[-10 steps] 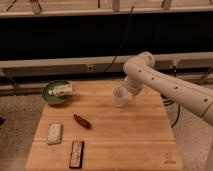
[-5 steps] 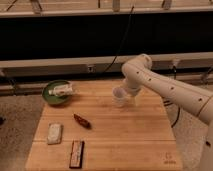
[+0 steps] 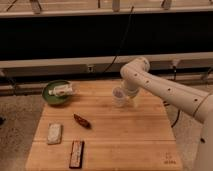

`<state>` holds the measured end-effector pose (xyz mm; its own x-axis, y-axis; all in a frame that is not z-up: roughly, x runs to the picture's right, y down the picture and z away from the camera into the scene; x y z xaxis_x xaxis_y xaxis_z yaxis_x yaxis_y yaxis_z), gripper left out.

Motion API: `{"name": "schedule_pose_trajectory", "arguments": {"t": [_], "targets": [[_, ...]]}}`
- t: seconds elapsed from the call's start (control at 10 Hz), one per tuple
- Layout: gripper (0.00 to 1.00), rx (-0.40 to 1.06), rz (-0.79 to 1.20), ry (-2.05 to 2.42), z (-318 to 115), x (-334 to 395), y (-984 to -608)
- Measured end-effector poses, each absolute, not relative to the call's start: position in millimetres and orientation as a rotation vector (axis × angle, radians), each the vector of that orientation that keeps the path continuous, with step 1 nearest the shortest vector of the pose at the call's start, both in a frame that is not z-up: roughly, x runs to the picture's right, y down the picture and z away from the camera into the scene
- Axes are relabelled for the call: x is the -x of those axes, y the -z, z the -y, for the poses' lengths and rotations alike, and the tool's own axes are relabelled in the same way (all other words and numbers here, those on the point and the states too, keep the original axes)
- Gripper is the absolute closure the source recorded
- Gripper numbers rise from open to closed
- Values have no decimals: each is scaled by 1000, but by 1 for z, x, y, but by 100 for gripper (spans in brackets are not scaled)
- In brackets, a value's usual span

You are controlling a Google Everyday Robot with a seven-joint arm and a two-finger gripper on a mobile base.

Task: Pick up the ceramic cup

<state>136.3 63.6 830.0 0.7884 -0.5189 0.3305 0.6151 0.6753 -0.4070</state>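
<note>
Pale white ceramic cup [image 3: 118, 98]; white tool [image 3: 126, 95] beside it; green bowl [image 3: 49, 95]; light wood-grain table [image 3: 125, 142].

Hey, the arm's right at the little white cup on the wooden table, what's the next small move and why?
Probably get a hold on the ceramic cup, then raise it slightly, straight up. The claw is right against the cup, on the side away from the green bowl, and the cup appears to sit upright on the table.
</note>
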Motion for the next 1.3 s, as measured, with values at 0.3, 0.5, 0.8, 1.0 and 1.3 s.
{"name": "schedule_pose_trajectory", "arguments": {"t": [0.3,0.5,0.8,1.0,1.3], "targets": [[20,531,200,651,-70,-135,-840],[20,535,203,651,-72,-134,-843],[20,541,208,653,-78,-133,-850],[20,545,211,653,-81,-132,-852],[20,554,216,655,-85,-130,-855]]}}
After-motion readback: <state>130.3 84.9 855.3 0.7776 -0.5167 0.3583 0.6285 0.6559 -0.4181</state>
